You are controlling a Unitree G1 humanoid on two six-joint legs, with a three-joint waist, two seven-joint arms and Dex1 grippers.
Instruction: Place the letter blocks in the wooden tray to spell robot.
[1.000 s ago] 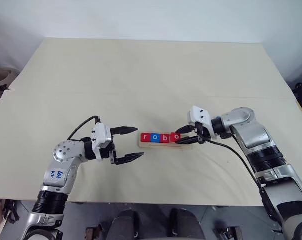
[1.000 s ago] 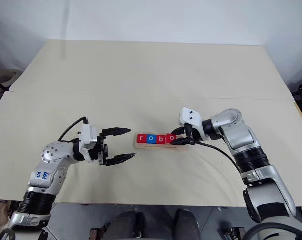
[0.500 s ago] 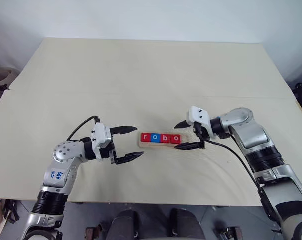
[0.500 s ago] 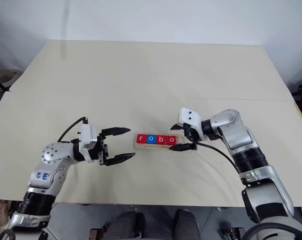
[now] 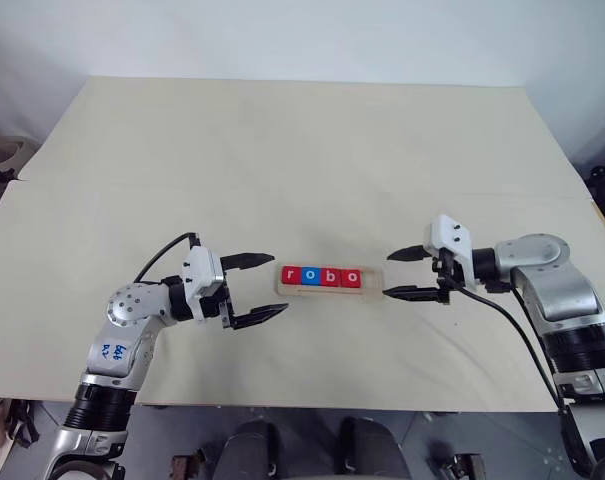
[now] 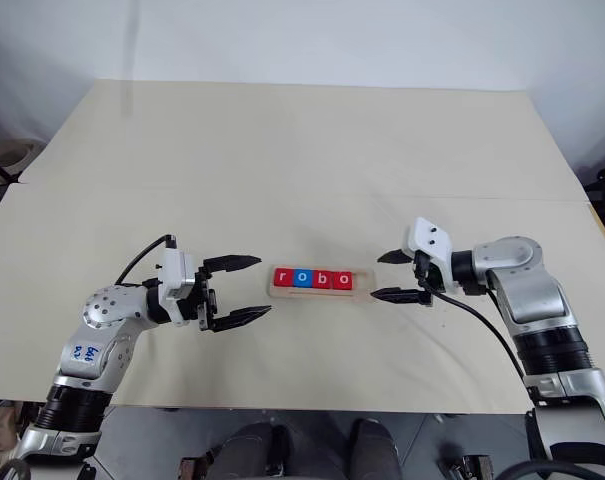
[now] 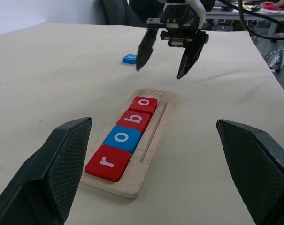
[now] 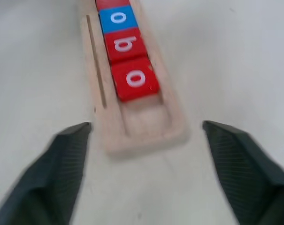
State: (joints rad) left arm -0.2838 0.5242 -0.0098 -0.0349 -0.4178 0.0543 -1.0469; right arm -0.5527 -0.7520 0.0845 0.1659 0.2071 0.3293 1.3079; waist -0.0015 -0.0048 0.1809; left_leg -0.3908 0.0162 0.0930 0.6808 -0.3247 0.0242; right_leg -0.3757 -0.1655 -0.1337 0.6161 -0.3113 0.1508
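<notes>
The wooden tray [image 5: 374, 281] lies in the middle of the table. Four letter blocks sit in it from its left end: red r [image 5: 290, 275], blue o [image 5: 309, 275], red b [image 5: 330, 276] and red o [image 5: 352, 277]. The tray's right end is bare. Another blue block [image 7: 130, 58] lies on the table beyond my right gripper; its letter is too small to read. My right gripper [image 5: 388, 274] hangs open just off the tray's right end, holding nothing. Left of the tray, my left gripper [image 5: 278, 285] stands open and empty, pointing at the r block.
The pale table [image 5: 302, 150] stretches wide behind the tray. A seam [image 5: 182, 184] runs across it, and its front edge [image 5: 312, 408] is close behind both arms. A black cable [image 5: 502, 325] hangs from the right wrist.
My right gripper opened, left the red o block in the tray, and drew back to the right, clear of the tray's end. The left arm kept still.
</notes>
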